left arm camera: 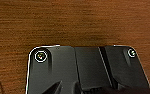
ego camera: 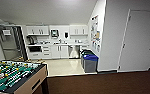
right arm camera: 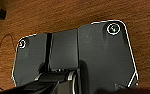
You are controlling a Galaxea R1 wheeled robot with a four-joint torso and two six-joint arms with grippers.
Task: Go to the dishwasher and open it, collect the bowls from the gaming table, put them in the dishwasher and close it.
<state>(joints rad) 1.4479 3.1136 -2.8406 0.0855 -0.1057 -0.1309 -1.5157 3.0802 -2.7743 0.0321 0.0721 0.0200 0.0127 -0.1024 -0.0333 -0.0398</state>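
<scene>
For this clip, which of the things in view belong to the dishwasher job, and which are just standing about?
Belongs to the job:
- the dishwasher, steel-fronted, under the counter at the far kitchenette wall
- foosball table, near left

Just standing about:
- blue-lidded bins, beside the wall corner
- fridge, far left
- small black oven
- white door, at right

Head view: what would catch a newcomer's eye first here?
The foosball table fills the near left corner, its green field bright against the dark brown carpet. Straight ahead, a white kitchenette lines the far wall on a pale floor. A blue-lidded bin stands at its right edge, by the wall corner.
</scene>
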